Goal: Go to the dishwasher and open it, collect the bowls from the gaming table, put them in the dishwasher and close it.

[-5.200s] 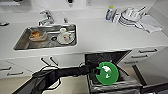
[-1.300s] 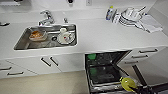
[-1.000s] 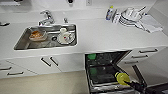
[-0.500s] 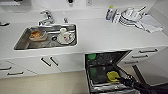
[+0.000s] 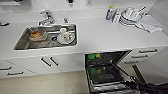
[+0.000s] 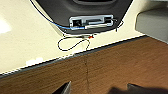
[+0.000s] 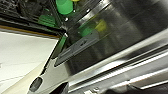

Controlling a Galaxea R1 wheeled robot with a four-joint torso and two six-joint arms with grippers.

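Head view, left to right, with the dishwasher (image 5: 107,72) as landmark. Up and to its left, a steel sink (image 5: 22,43) was set in the white counter (image 5: 100,37), with a tap (image 5: 46,18) behind it, a container of orange food (image 5: 37,35) and a white cup on a plate (image 5: 65,37) inside. White cabinet doors (image 5: 47,62) stood just left of the dishwasher. The dishwasher sat under the counter with its door (image 5: 112,86) swung down toward the camera, so its long axis ran from the dark cavity out over the floor. A green bowl (image 5: 91,56) lay in the lower rack. Stacked white plates (image 5: 130,17) and a cloth (image 5: 150,23) lay on the counter up and to its right; drawers (image 5: 147,52) flanked its right side.

The right arm (image 5: 150,87) reached to the door's outer edge; whether its gripper was wide or narrow could not be told.

Right wrist view: the door's shiny inner face (image 7: 120,50) appeared close up, reflecting green and yellow, with the green bowl (image 7: 64,6) beyond.

Left wrist view: wood-grain flooring (image 6: 100,72), a pale floor (image 6: 25,37) and a looped wire (image 6: 72,43) appeared; the left gripper's state could not be told.
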